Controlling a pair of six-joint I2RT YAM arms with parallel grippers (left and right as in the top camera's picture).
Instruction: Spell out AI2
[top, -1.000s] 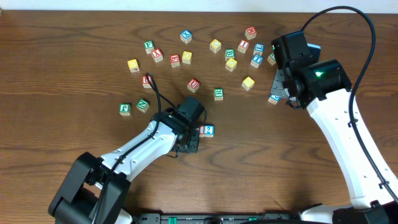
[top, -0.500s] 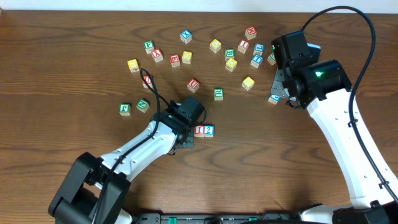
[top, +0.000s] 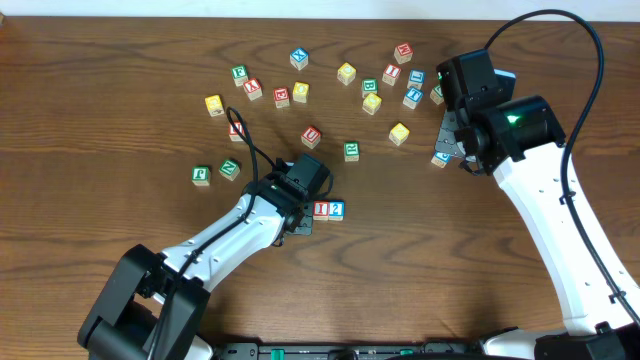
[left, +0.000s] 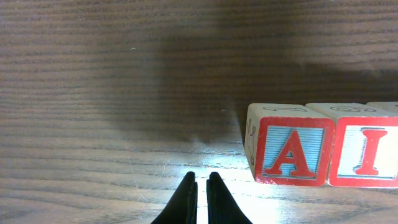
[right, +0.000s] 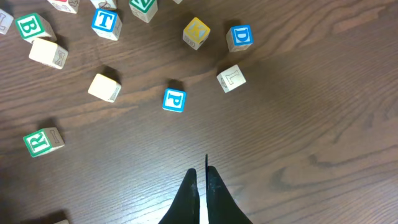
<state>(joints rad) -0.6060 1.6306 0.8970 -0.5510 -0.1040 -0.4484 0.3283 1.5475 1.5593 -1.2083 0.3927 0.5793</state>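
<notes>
Three letter blocks stand in a row on the wooden table. In the left wrist view the red A block (left: 289, 152) touches the red I block (left: 367, 151). From overhead I see the I block (top: 321, 209) and the blue 2 block (top: 336, 209) side by side, with the A block hidden under the left wrist. My left gripper (left: 200, 179) is shut and empty, low over the table just left of the A block, and also shows overhead (top: 300, 216). My right gripper (right: 202, 172) is shut and empty, high over bare wood at the right (top: 455, 150).
Several loose letter blocks lie scattered across the far half of the table, such as a yellow one (top: 399, 133) and a green one (top: 351, 150). The right wrist view shows a blue P block (right: 174, 100), a white L block (right: 231, 78) and a blue D block (right: 240, 37).
My left gripper has drawn back a little up and to the left, away from the row of blocks. The right arm has not moved.
</notes>
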